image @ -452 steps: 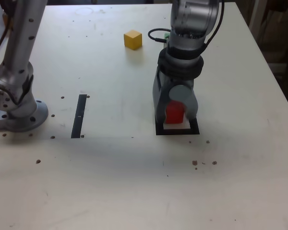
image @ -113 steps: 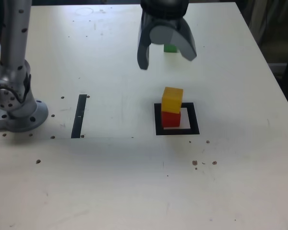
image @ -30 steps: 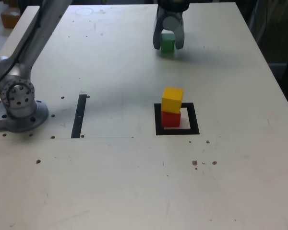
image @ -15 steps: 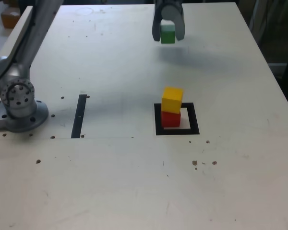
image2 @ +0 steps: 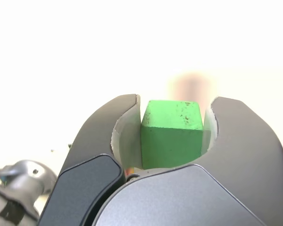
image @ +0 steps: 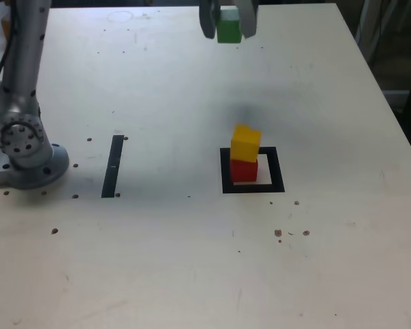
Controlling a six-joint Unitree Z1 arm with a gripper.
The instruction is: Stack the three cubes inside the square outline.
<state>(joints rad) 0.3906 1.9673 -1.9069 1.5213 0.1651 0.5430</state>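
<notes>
Gripper [image: 228, 26] clamps green cube [image: 229, 29], high above table [image: 329, 274]. Yellow cube [image: 245, 142] sits skewed on red cube [image: 244, 169] in square outline [image: 253, 188]. Centre directly overhead; lower gently, release late.

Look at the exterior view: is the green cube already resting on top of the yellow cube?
No, the green cube is held in the gripper above the table, far from the yellow cube.
</notes>
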